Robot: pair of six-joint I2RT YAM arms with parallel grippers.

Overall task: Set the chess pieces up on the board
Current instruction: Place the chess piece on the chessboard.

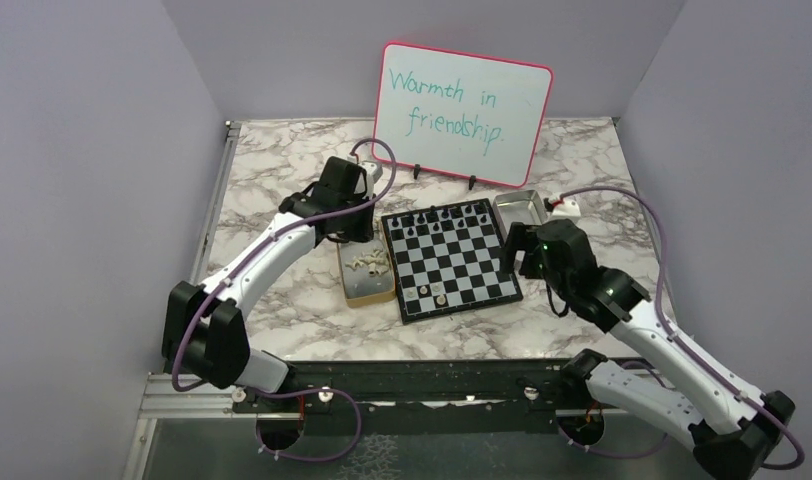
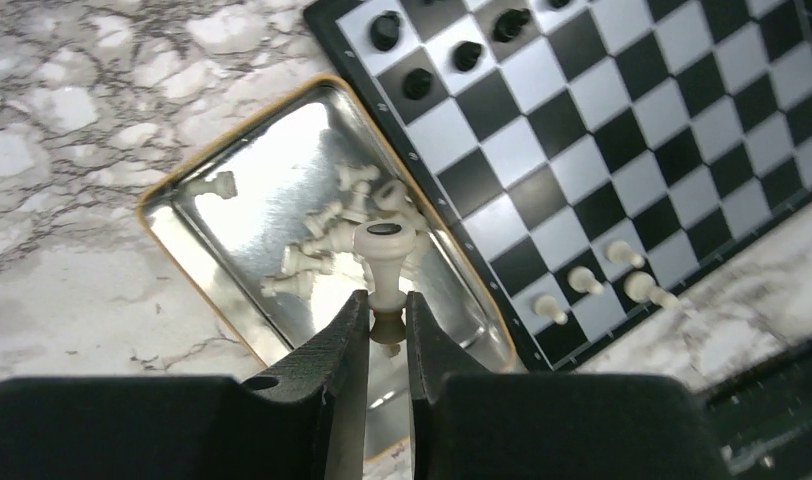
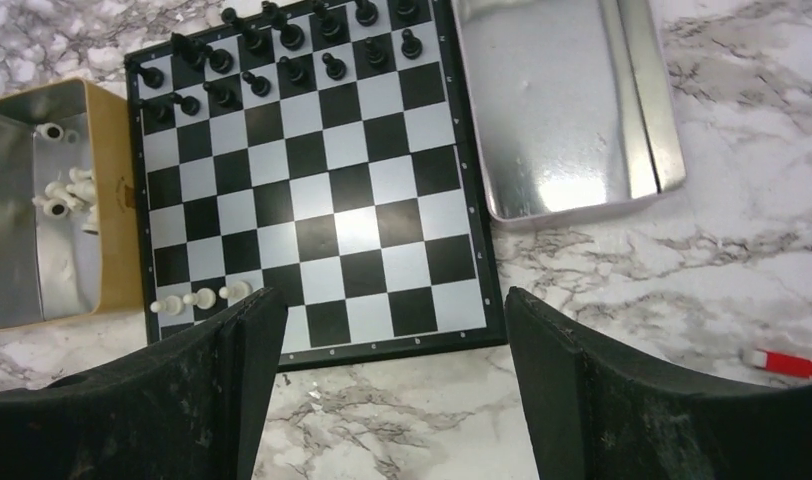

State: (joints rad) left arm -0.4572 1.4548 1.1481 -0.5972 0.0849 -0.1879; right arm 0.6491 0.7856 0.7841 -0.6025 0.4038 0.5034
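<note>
The chequered board [image 1: 450,257] lies mid-table; it also shows in the left wrist view [image 2: 622,150] and the right wrist view [image 3: 312,180]. Several black pieces [image 3: 282,45] stand on its far rows. Four cream pieces [image 2: 592,282] stand at its near left corner. My left gripper [image 2: 386,322] is shut on a cream piece [image 2: 384,262], held above the tan box [image 2: 182,215] where several cream pieces [image 2: 332,235] lie loose. My right gripper [image 3: 392,330] is open and empty above the board's near right edge.
A silver metal tray [image 3: 567,100] lies right of the board. A pink-framed whiteboard [image 1: 464,98] stands behind it. A small red-tipped thing [image 3: 787,363] lies on the marble at the right. A white plug [image 1: 564,207] sits on my right wrist.
</note>
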